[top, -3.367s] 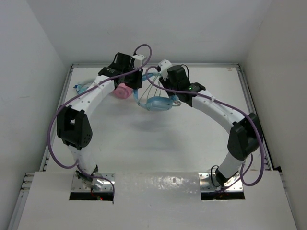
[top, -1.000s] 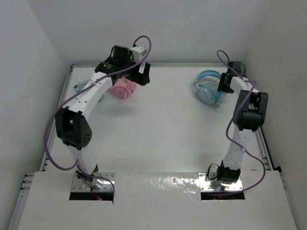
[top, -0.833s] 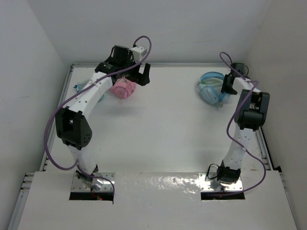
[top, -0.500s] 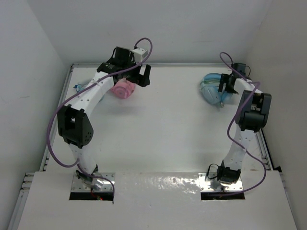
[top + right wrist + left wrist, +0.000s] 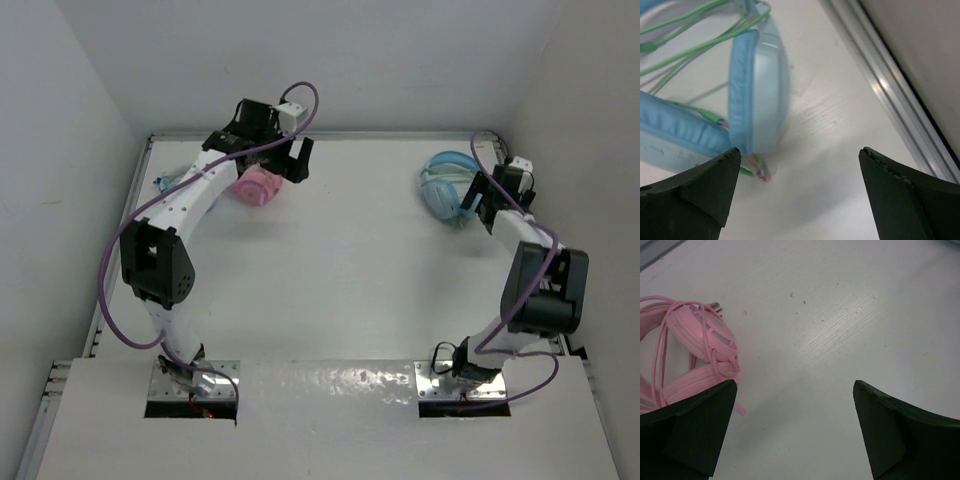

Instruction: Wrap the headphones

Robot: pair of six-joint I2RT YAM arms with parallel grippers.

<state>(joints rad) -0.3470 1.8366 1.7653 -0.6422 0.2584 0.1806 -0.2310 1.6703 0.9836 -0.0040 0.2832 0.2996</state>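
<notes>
obs: the headphones (image 5: 446,186) lie at the far right of the worktop (image 5: 340,270), near the side rail (image 5: 879,82), resting on the surface and not held. in the right wrist view one earcup (image 5: 762,85) stands on edge. the green cable (image 5: 695,47) runs in several strands across the band side, and the plug (image 5: 762,175) lies loose on the worktop just below the earcup.

right claw (image 5: 487,200): jaws spread wide, nothing between them, just beside the headphones on the rail side. i cannot tell whether a finger touches the cup. left claw (image 5: 294,163): also wide and empty, hovering by the pink headphones (image 5: 255,187) at the far edge, left of centre, well apart from the job.

judgement: the cable looks mostly wound (how tight, i cannot see from here), so the step in hand reads as letting go and clearing off. to do it well, lift the right claw straight up and away toward the rail with jaws wide, so no finger hooks a strand or drags the loose plug. go slowly, since the cup on edge could tip and slacken the wrap.
</notes>
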